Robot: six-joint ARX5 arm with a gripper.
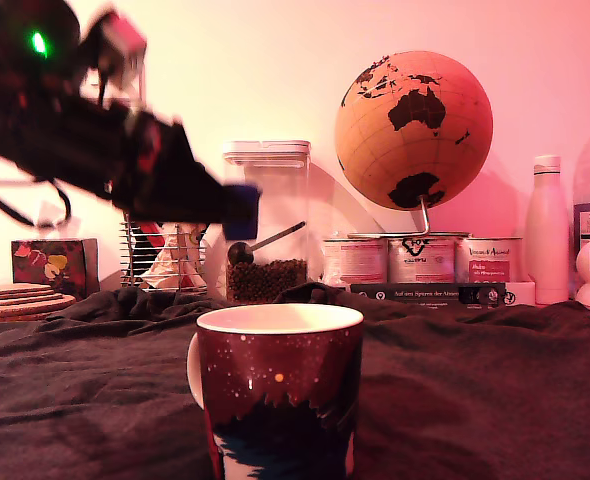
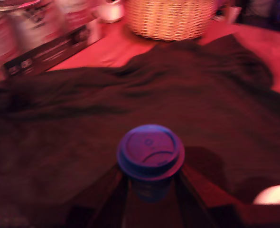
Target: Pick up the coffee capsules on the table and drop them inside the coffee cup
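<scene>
nearest the exterior camera, at the front edge of the desk (image 1: 495, 390): the coffee cup (image 1: 280, 395), upright, mouth open, nothing seen inside from this low angle. above and behind it, toward the exterior view's left: the hand (image 1: 240, 215), blurred, clamped on a small lidded cup that looks blue-violet in this light, not cream. in the wrist view, small cup gripped at its body between the two fingers (image 2: 107, 194), wide flat lid turned to the camera, long axis upright, across the fingers. dark cloth below it; a pale curved bit at the wrist picture's corner probably the cup rim (image 2: 273, 194). judged: carrying step, small cup not yet over the mouth. cup lies lower and toward the front edge from the hand, slightly to the exterior view's right, so next move needs travel that way before opening. no capsules visible on the cloth. at the back edge: tins (image 1: 420, 260), globe (image 1: 413, 130), basket (image 2: 171, 19).
</scene>
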